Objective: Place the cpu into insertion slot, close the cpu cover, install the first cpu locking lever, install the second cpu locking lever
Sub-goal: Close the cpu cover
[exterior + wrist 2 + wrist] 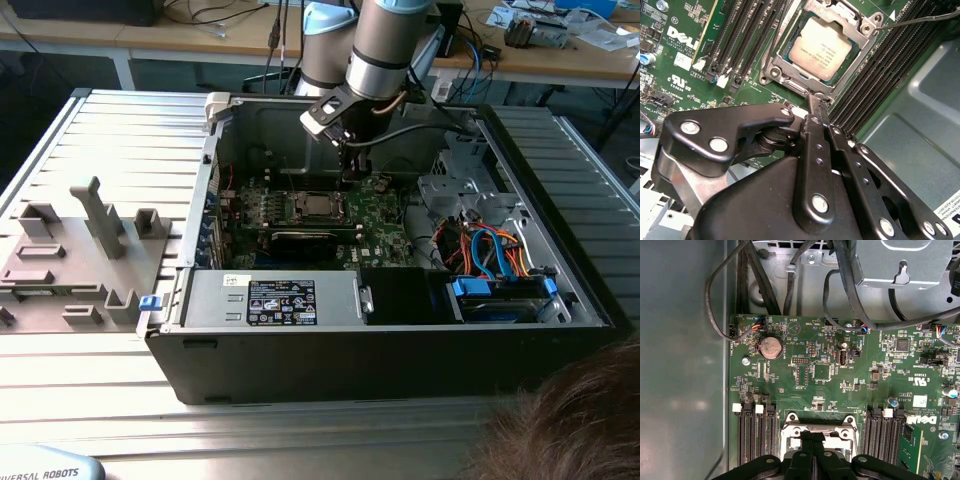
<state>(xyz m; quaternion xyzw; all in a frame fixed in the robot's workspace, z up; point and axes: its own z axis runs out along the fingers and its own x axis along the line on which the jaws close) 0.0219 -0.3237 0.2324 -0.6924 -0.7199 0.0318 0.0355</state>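
Observation:
The cpu (820,46), a square chip with a dull silver top, lies flat in the insertion slot (792,87) on the green motherboard. The silver cpu cover (782,42) lies down around it, with the chip showing through its window. A thin metal locking lever (920,20) sticks out from one corner of the socket. My gripper (816,101) is shut with nothing between its fingers, its tip right at the socket's edge. In the first wrist view the gripper (812,437) hangs over the socket frame. In the exterior view the gripper (355,168) is just behind the socket (315,207).
Long black memory slots (880,75) flank the socket on both sides. The open computer case (380,350) holds a power supply (280,300), a black card (305,240) and cables (490,250) at the exterior view's right. A grey fixture (80,250) sits at the exterior view's left. A person's head (570,430) is near.

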